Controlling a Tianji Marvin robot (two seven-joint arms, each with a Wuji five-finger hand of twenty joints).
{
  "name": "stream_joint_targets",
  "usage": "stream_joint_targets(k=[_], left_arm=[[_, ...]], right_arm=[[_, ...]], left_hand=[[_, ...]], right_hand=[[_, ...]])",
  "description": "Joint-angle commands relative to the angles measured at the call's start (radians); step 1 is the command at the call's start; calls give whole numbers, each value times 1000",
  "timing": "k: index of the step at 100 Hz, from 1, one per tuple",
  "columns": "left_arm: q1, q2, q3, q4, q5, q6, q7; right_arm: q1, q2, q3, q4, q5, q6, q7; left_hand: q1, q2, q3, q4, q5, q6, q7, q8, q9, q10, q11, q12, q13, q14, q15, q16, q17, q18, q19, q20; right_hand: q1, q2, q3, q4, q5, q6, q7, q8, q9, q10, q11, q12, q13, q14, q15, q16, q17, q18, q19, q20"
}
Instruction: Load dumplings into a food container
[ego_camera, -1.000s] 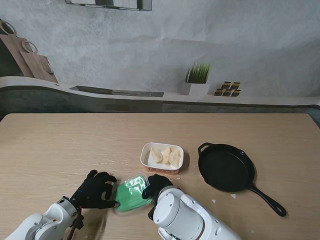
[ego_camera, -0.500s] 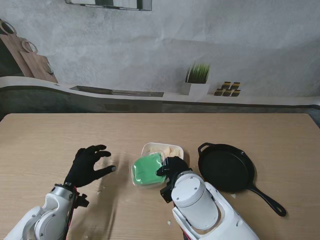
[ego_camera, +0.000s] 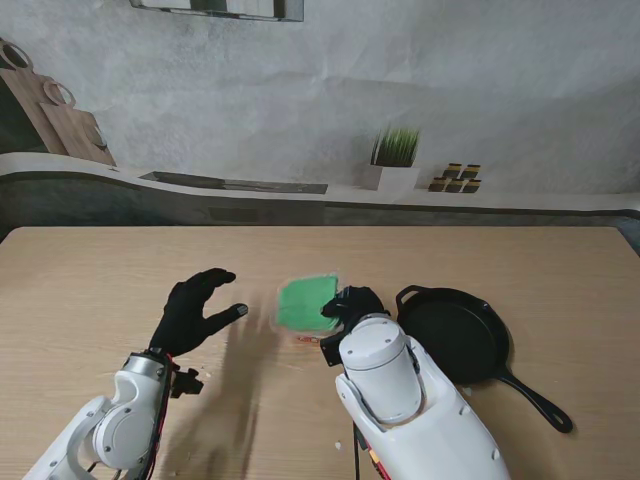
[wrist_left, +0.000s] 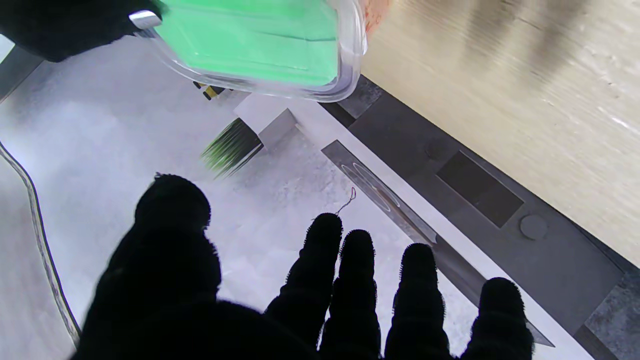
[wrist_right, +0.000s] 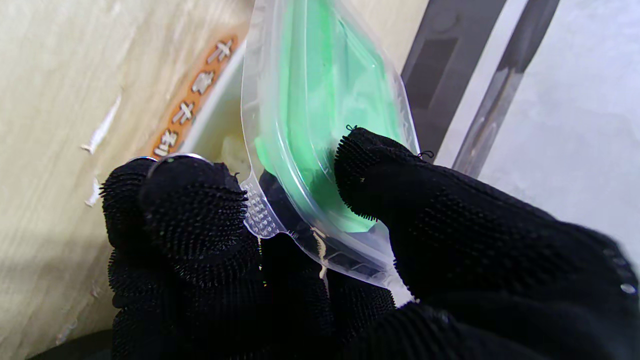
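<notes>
closing step in hand, by the look of it: green lid (ego_camera: 306, 302) pinched at its edge in the right robot hand (ego_camera: 352, 305), tilted over the food container (wrist_right: 210, 117) holding dumplings (wrist_right: 234, 149) on the counter (ego_camera: 100, 290). left robot hand (ego_camera: 195, 312) raised, fingers spread, holding nothing. next probably calls for levelling the lid, squaring it to the rim, then pressing down.

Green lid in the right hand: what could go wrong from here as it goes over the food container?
1. The right hand pinches the green lid only at one corner, so it could slip or swing.
2. The lid hangs tilted over the food container; it may land crooked and not seat.
3. The left hand is open and away, so nothing steadies the container.
</notes>
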Motion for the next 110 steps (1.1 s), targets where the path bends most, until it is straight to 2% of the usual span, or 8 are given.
stream_joint_targets(k=[1,20,32,48,65,77,98,110], left_arm=[[0,-5,3,5,6,1,-19],[-9,-6,10,21,-18,6,-31],[-14,-6,15,26,-20,8,-34],[-18,-6,17,30,-20,7,-35],[-20,-6,18,32,-20,11,-37],[-21,-5,17,32,-19,12,-39],[-22,-6,14,33,-19,13,-37],[-23,-5,13,35,-19,13,-39]], right_arm=[[15,-18,9,23,5,-6,6],[49,-35,18,91,22,-21,-35],[54,-55,39,103,94,-22,-81],[63,-59,42,126,77,-24,-92],[67,-69,55,148,53,5,-98],[65,-68,57,151,56,4,-98],[63,-47,51,123,97,-50,-86],[56,-44,53,99,113,-42,-73]], left_hand=[[20,45,-31,41,-33,-20,-10,-12,-32,12,-15,-8,-38,0,-19,-16,-13,-18,-8,24],[27,45,-38,43,-33,-12,-8,-12,-32,15,-20,-11,-36,1,-29,-19,-15,-20,-9,24],[30,44,-42,44,-34,-9,-9,-14,-33,17,-20,-11,-34,1,-33,-19,-16,-19,-9,24],[33,43,-44,45,-34,-7,-9,-14,-34,16,-19,-12,-33,2,-35,-18,-15,-20,-9,24],[38,41,-45,46,-35,-1,-9,-15,-35,16,-19,-12,-33,2,-38,-16,-17,-18,-10,24],[39,40,-45,46,-36,1,-10,-16,-37,18,-20,-12,-33,1,-39,-15,-17,-19,-10,24],[41,38,-45,47,-37,5,-11,-17,-38,18,-19,-12,-33,1,-40,-13,-18,-19,-11,24],[41,37,-46,47,-38,7,-11,-17,-39,18,-19,-12,-35,1,-41,-13,-20,-20,-11,23]], right_hand=[[89,43,79,-2,-2,-38,32,14,15,-1,31,15,49,67,28,12,-1,0,82,43],[94,43,77,0,-2,-30,34,15,14,7,36,16,48,72,37,12,-3,3,86,51],[103,36,83,2,4,-16,34,13,15,22,37,15,47,89,47,16,-6,17,89,56],[96,34,86,0,4,-12,33,12,20,22,37,13,47,83,56,19,2,20,90,59],[99,37,80,1,1,3,30,9,19,29,37,9,47,86,57,19,3,24,89,61],[104,38,77,2,3,7,31,7,19,36,38,7,46,92,61,21,3,29,89,62],[103,32,82,3,6,-3,34,9,19,32,44,10,47,92,64,21,1,32,91,64],[100,29,88,2,7,-2,34,10,22,32,44,10,47,88,70,24,4,34,92,66]])
